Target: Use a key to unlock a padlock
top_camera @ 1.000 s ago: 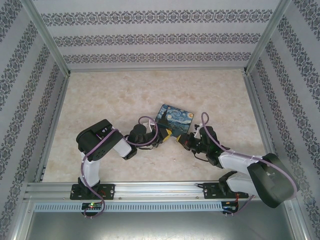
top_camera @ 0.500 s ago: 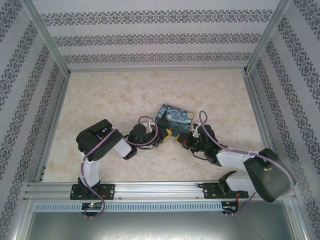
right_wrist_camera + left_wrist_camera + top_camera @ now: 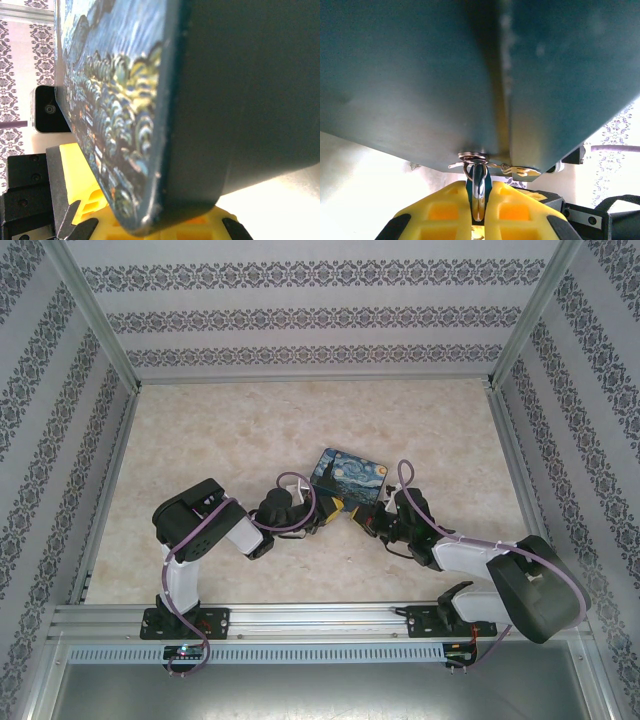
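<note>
Painted box (image 3: 350, 477), left tool (image 3: 337, 507) at its near edge clamped tight on padlock (image 3: 479, 184) hanging below box rim, right tool (image 3: 360, 519) just beside, nearly closed, cannot tell what it grips

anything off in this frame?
Nothing spilled or damaged. Only oddity: the painted box sits skewed to the edges of the table. The padlock hangs at its hasp, pinched in the left gripper; the right gripper is nearly shut against a box corner.
</note>
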`<state>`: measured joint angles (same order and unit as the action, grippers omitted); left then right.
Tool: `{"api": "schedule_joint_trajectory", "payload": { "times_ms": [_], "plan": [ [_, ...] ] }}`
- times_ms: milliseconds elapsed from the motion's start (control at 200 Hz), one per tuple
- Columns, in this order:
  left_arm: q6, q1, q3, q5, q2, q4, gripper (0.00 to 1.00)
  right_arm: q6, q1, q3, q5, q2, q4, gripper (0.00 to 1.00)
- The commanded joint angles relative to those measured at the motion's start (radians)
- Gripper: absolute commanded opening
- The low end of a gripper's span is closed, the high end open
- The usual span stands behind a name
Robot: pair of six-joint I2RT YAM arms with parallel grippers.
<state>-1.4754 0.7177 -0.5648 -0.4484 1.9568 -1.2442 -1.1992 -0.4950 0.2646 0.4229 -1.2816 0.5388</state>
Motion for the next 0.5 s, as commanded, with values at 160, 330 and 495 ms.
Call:
{"api": "schedule_joint_trajectory", "payload": {
  "times_ms": [160,330,495],
  "plan": [
    [0.010,-0.010,0.014,-0.016,-0.013,-0.072,0.00,0.006,0.004,0.021,-0.010,0.027,0.011,0.00],
    [0.012,-0.009,0.018,-0.015,-0.013,-0.073,0.00,0.007,0.004,0.024,-0.009,0.027,0.010,0.00],
    [0.003,-0.009,0.017,-0.013,-0.013,-0.081,0.00,0.007,0.004,0.036,-0.004,0.013,0.015,0.00]
  ]
}}
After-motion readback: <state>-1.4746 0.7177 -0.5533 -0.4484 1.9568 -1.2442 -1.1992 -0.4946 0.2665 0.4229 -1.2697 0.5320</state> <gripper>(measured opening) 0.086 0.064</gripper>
